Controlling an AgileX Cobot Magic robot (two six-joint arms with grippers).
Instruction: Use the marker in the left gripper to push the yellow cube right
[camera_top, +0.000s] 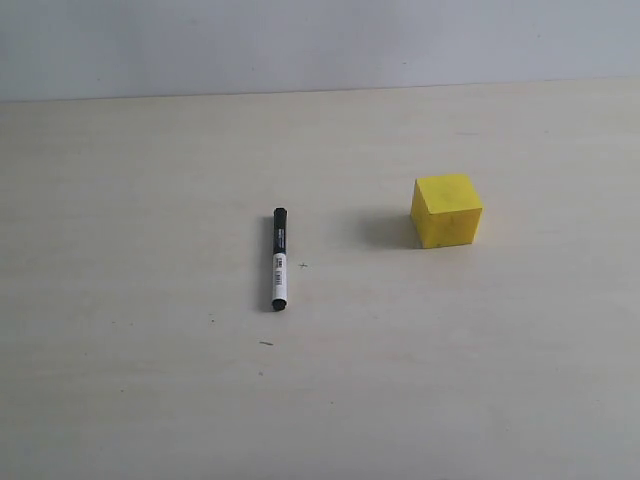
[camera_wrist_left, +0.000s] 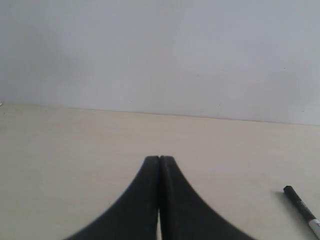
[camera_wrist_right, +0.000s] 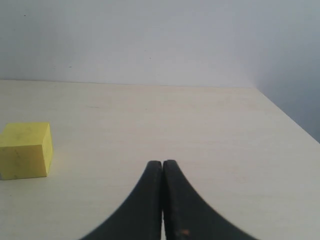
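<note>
The marker lies flat on the pale table, its black cap pointing away from the front edge; its cap end also shows in the left wrist view. The yellow cube stands to the right of it, about a marker's length away, and appears in the right wrist view. My left gripper is shut with nothing between its fingers, off to one side of the marker. My right gripper is also shut and empty, apart from the cube. Neither gripper shows in the exterior view.
The pale wooden table runs back to a grey-white wall. Its right edge shows in the right wrist view. A few small dark specks mark the surface near the marker.
</note>
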